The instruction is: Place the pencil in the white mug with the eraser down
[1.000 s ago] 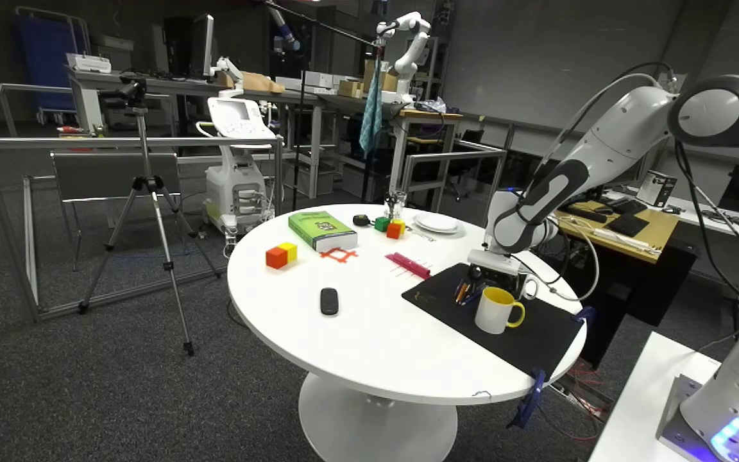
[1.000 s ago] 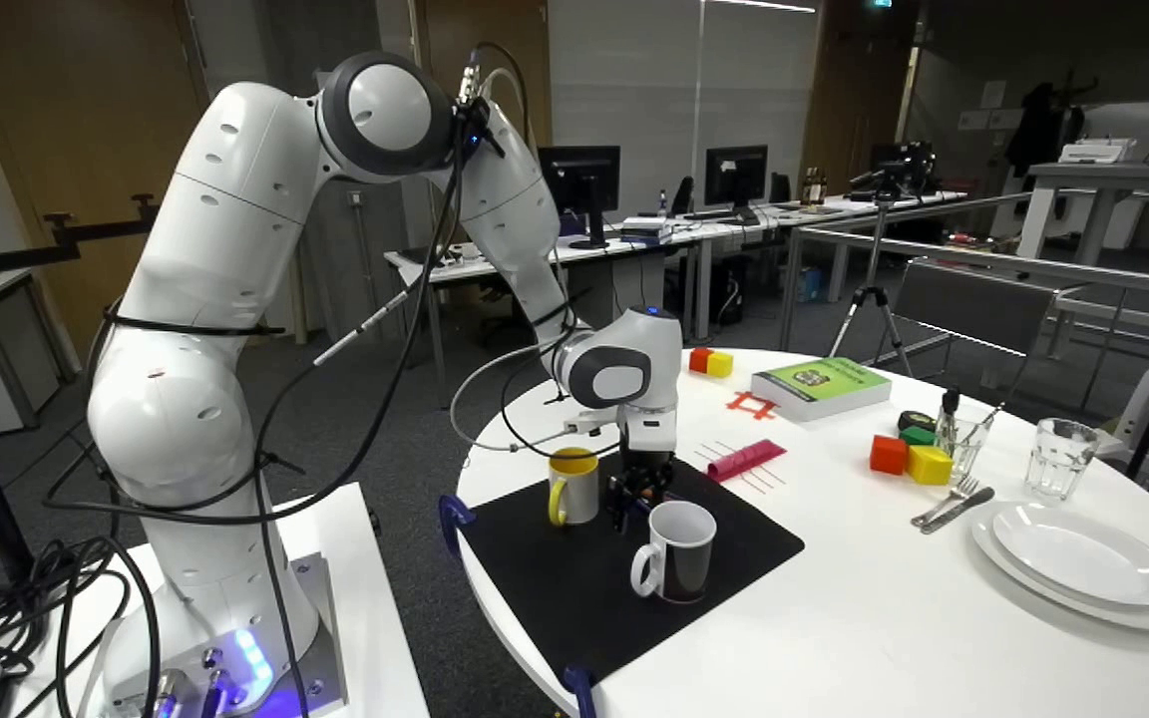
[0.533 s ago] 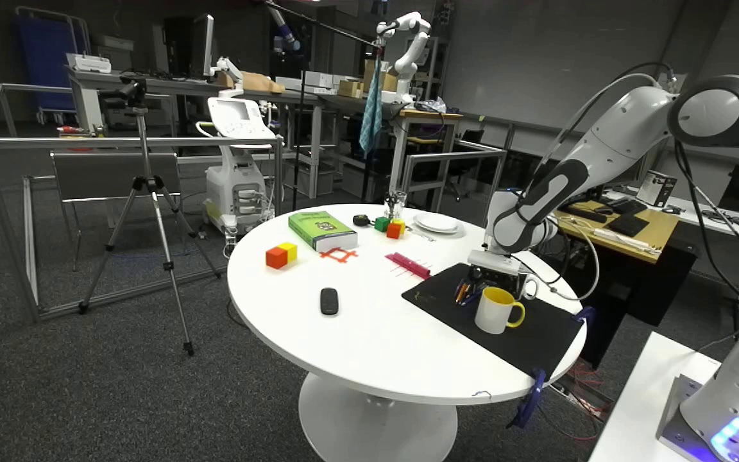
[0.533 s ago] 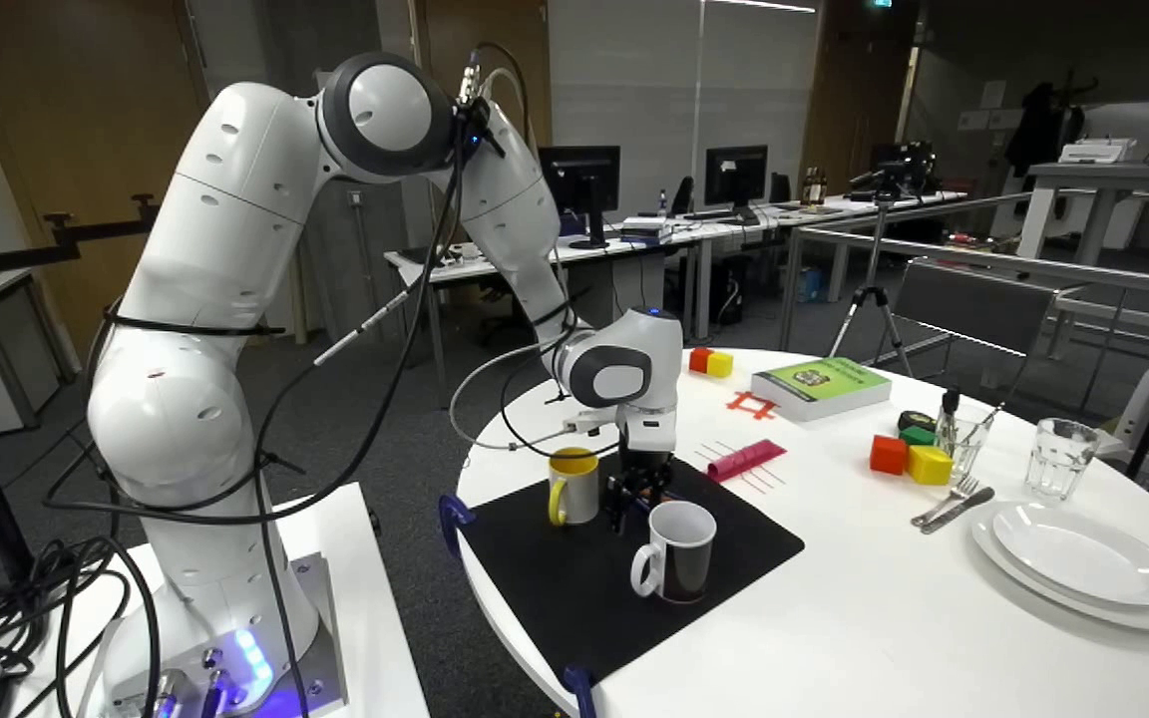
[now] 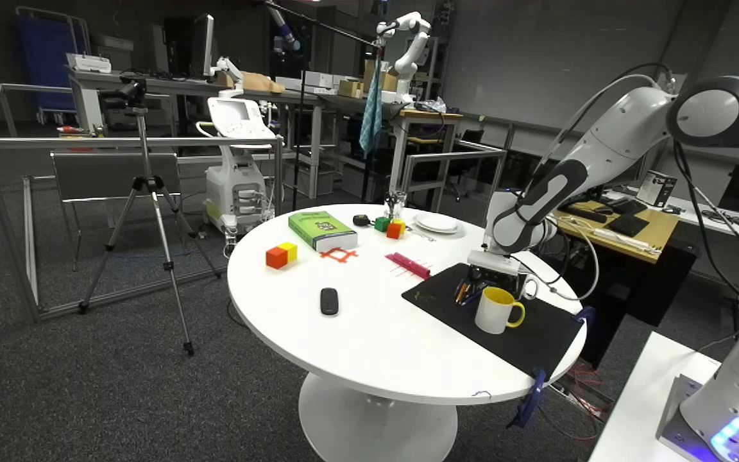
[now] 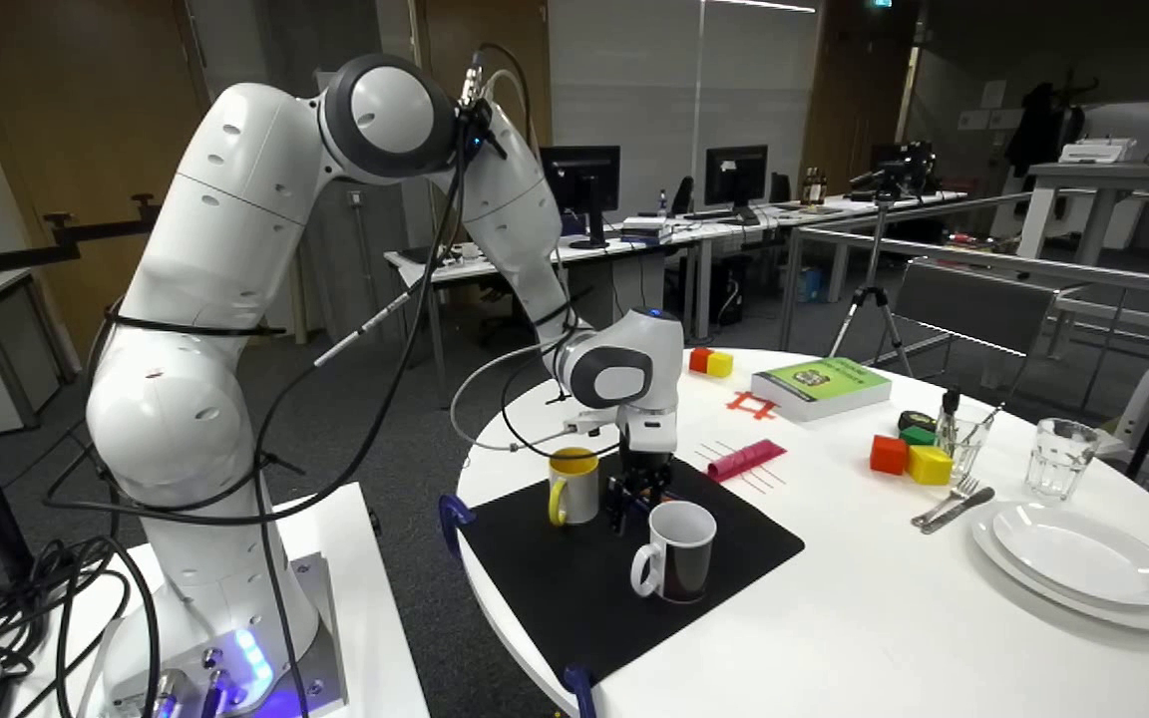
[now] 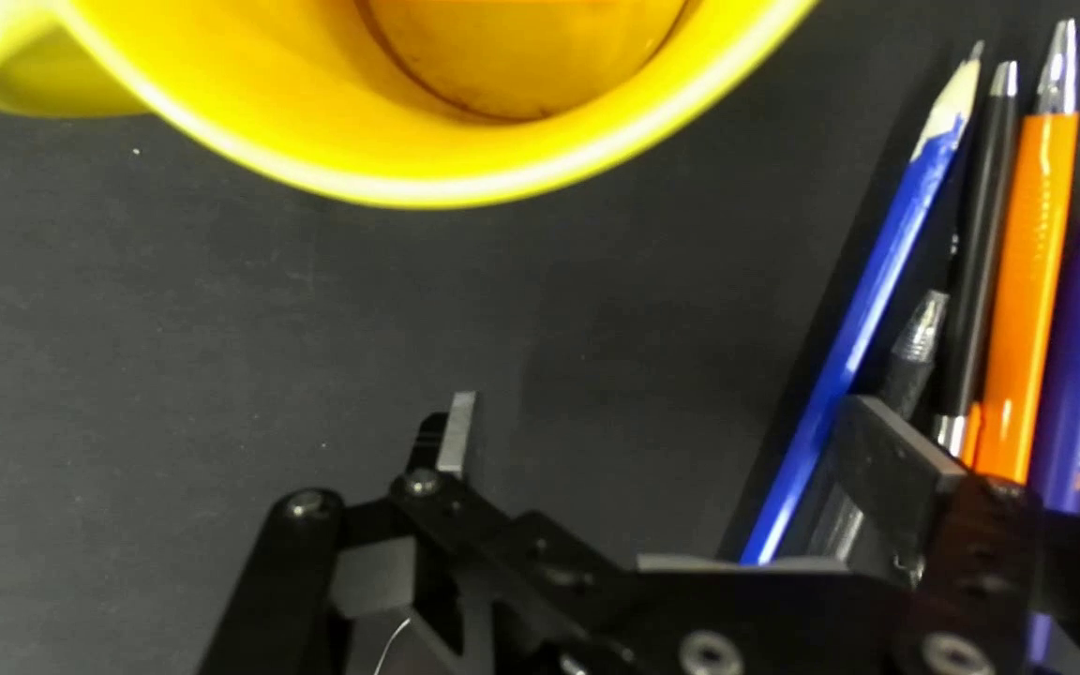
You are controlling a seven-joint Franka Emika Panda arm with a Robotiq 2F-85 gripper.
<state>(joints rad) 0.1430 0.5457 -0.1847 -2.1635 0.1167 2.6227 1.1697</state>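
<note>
Spread wide, the pincer [image 7: 662,427] holds nothing. In the wrist view the blue pencil [image 7: 859,323] lies on the black mat [image 7: 502,300] between its fingers [image 7: 887,478], close by one. That finger hides part of a clear-tipped pen [image 7: 920,328], so closing could pinch both. The pencil's sharpened end points past the yellow-lined white mug [image 7: 446,187]; too little turn might send that end in first or knock the rim.

"Where's the gripper [image 6: 637,502]?"

"Low over the black mat [image 6: 555,588], between the yellow-handled white mug [image 6: 582,491] and the dark mug [image 6: 692,570]."

"And the plates [image 6: 1083,553]?"

"Stacked on the table [image 6: 864,618], near the knife [image 6: 957,511]."
</note>
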